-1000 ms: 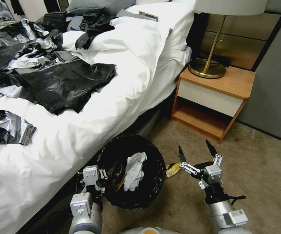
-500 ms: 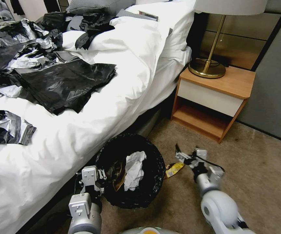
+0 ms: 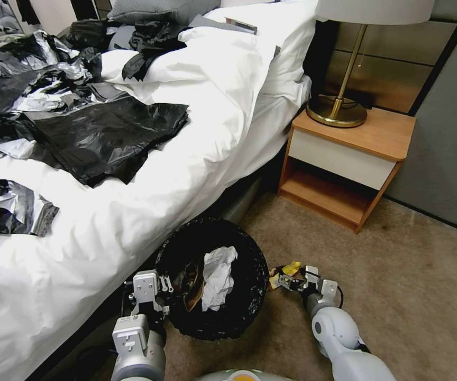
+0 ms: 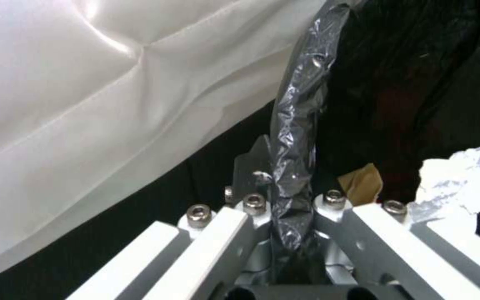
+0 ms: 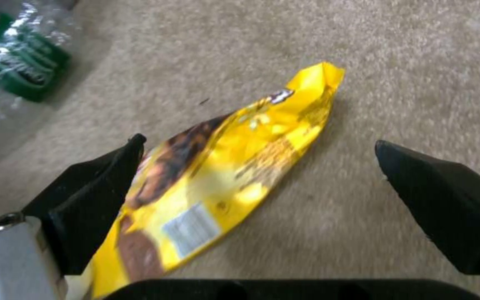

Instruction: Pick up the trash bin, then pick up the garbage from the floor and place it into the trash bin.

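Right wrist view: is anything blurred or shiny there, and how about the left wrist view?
Right wrist view: yellow snack wrapper glares brightly, green-labelled bottle is blurred at the edge. Left wrist view: glossy highlights on the liner bag, soft focus on the crumpled white paper.

We count one trash bin (image 3: pixel 212 280), gripped at its lined rim by the left claw (image 4: pixel 284 208). Inside it: one crumpled white paper (image 3: pixel 219 278), one brown card scrap (image 4: pixel 362 183). Between the spread right claw (image 5: pixel 256 166) fingers: one yellow wrapper (image 5: pixel 229 175). Beside that claw: one green-labelled bottle (image 5: pixel 21 66).
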Motion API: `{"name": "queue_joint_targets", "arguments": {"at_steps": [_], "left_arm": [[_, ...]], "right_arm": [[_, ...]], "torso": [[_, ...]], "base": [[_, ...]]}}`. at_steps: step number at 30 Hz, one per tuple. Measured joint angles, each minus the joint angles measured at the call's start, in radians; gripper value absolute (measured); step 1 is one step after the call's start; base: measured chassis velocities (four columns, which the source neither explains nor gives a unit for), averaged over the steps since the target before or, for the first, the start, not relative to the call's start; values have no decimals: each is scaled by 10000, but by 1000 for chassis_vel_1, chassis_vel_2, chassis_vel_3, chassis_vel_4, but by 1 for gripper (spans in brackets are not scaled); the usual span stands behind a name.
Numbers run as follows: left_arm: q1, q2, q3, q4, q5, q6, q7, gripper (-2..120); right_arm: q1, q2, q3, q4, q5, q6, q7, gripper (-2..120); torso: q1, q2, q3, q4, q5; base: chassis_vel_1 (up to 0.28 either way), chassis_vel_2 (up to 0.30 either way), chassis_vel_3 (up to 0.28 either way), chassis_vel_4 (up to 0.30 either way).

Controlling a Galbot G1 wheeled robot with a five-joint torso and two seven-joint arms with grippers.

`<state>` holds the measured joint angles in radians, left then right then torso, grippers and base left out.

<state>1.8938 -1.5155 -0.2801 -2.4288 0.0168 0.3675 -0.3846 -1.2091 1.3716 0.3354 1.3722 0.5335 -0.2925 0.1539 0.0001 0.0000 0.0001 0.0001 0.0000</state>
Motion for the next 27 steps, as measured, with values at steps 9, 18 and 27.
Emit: {"name": "queue_joint_targets", "arguments": {"at_steps": [9, 18, 27], "left_arm": [[45, 25, -44, -23, 1, -5, 0, 0], [90, -18, 0, -24, 76, -14, -2, 0], [159, -31, -5, -74, 127, -27, -8, 0]], "right_arm": [[759, 64, 75, -1253, -127, 392, -360, 100], [1113, 215, 64, -2180, -440, 831, -832, 97], [1434, 480, 40, -3117, -831, 1237, -1110, 80]], "torso": [[0, 0, 0, -3, 0], [0, 0, 0, -1, -1], [-1, 0, -2, -5, -11]], "base": [[0, 0, 0, 0], [0, 0, 0, 0], [0, 0, 0, 0]]}}
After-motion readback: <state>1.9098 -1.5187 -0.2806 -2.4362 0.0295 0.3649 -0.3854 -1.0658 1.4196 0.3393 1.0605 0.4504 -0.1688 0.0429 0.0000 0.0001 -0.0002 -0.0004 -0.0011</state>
